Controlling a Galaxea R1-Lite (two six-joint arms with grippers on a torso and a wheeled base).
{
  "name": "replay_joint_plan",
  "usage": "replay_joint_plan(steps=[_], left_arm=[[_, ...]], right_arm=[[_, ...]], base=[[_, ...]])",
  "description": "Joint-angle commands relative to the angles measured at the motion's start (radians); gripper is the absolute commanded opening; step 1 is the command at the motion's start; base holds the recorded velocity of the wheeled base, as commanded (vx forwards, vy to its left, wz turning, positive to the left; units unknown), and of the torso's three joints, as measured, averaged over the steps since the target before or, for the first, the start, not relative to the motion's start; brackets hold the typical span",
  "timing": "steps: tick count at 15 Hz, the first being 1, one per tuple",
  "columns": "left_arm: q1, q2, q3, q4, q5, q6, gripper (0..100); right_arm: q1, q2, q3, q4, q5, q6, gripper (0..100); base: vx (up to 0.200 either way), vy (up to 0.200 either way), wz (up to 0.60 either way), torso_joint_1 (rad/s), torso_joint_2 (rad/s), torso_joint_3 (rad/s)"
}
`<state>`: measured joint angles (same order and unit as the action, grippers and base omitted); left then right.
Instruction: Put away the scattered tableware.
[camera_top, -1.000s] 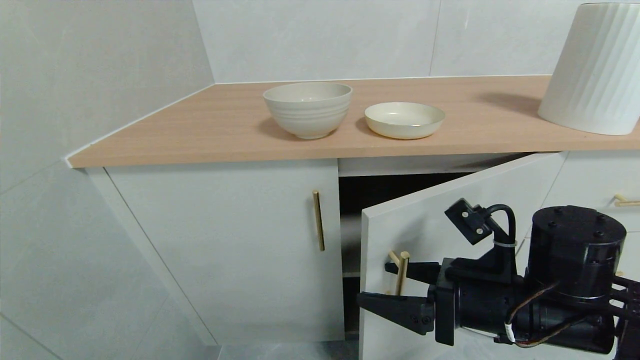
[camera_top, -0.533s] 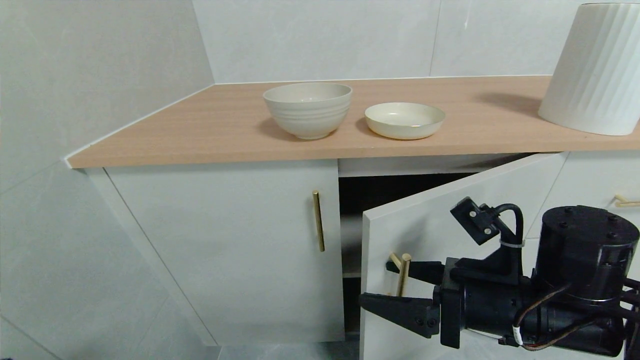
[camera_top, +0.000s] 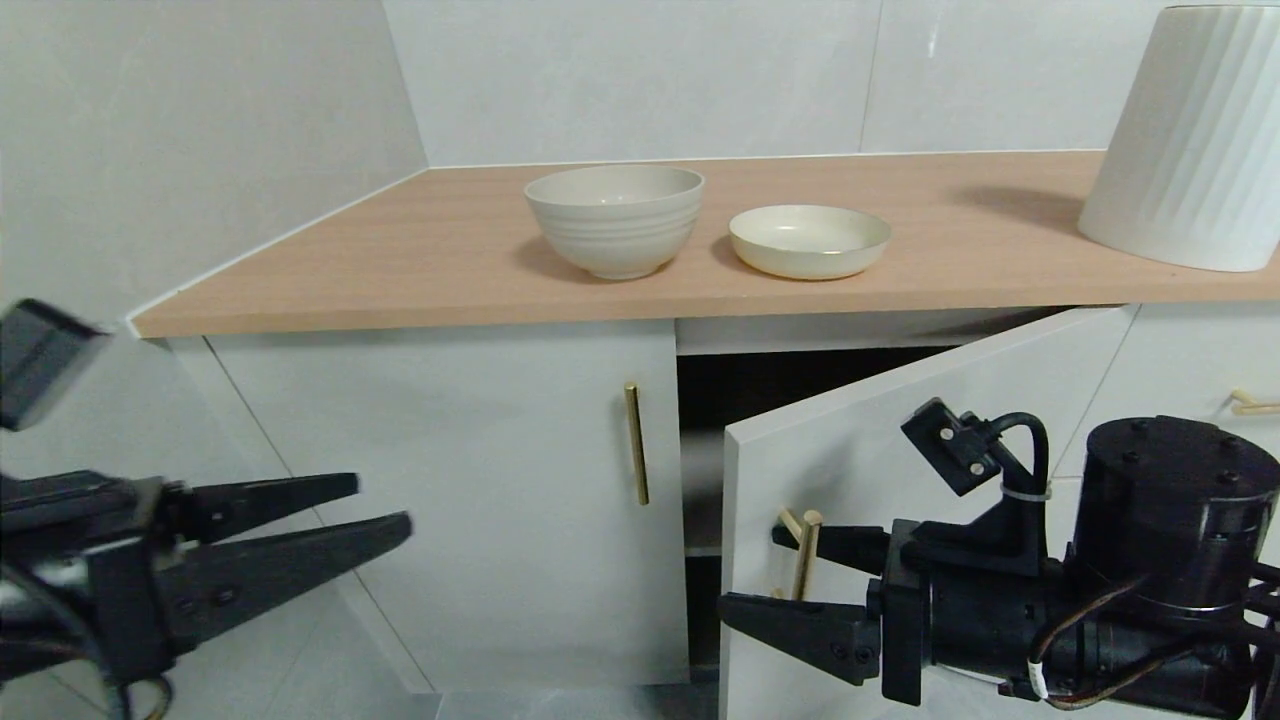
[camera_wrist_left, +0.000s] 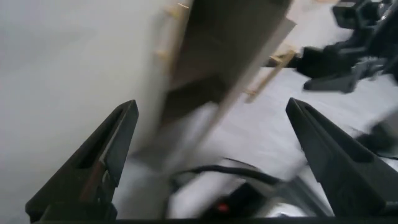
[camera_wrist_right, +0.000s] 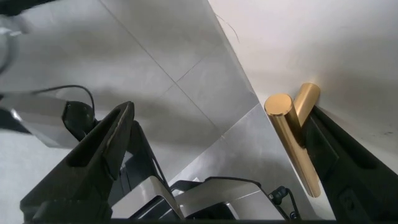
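Note:
A deep cream bowl (camera_top: 614, 215) and a shallow cream plate (camera_top: 808, 238) stand side by side on the wooden counter (camera_top: 400, 270). Below them the right cabinet door (camera_top: 900, 420) hangs partly open. My right gripper (camera_top: 775, 578) is open, with the door's gold handle (camera_top: 803, 548) between its fingers. In the right wrist view that handle (camera_wrist_right: 292, 137) lies close to one finger of the right gripper (camera_wrist_right: 217, 115). My left gripper (camera_top: 380, 505) is open and holds nothing, low in front of the shut left door (camera_top: 450, 480). The left gripper (camera_wrist_left: 211, 109) faces the open door (camera_wrist_left: 236, 68).
A tall white ribbed container (camera_top: 1190, 140) stands at the counter's right end. The left door has a vertical gold handle (camera_top: 637, 442). The cabinet's dark inside (camera_top: 760, 385) shows through the gap. Tiled walls close in on the left and behind. Another gold handle (camera_top: 1252, 403) sits farther right.
My left arm has come into the head view from the lower left with its gripper open. The right gripper has barely moved at the door handle.

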<state>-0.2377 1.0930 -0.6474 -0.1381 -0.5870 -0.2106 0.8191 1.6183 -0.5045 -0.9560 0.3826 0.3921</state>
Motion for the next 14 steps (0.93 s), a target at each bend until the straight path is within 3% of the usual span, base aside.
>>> replay_joint_plan(steps=[1,4,5,10,14], left_arm=[[-0.143,0.226,0.072,-0.132,-0.004,-0.065,100],[-0.193,0.252,0.120,-0.202,0.000,-0.082,100],[-0.196,0.254,0.120,-0.202,0.000,-0.082,0],[-0.221,0.358,0.081,-0.261,-0.004,-0.084,0],[-0.247,0.574,0.051,-0.497,0.000,-0.092,0]], right_arm=[[0.002,0.003,0.003,0.003,0.002,0.001,100],[0.002,0.008,0.006,0.003,0.002,0.001,100],[0.002,0.012,0.006,0.003,0.002,0.001,100],[0.003,0.011,0.006,0.003,0.002,0.001,100],[0.003,0.008,0.006,0.003,0.002,0.001,100]], base=[[0.000,0.000,0.00,0.000,0.00,0.000],[0.000,0.000,0.00,0.000,0.00,0.000],[0.000,0.000,0.00,0.000,0.00,0.000],[0.000,0.000,0.00,0.000,0.00,0.000],[0.000,0.000,0.00,0.000,0.00,0.000]])
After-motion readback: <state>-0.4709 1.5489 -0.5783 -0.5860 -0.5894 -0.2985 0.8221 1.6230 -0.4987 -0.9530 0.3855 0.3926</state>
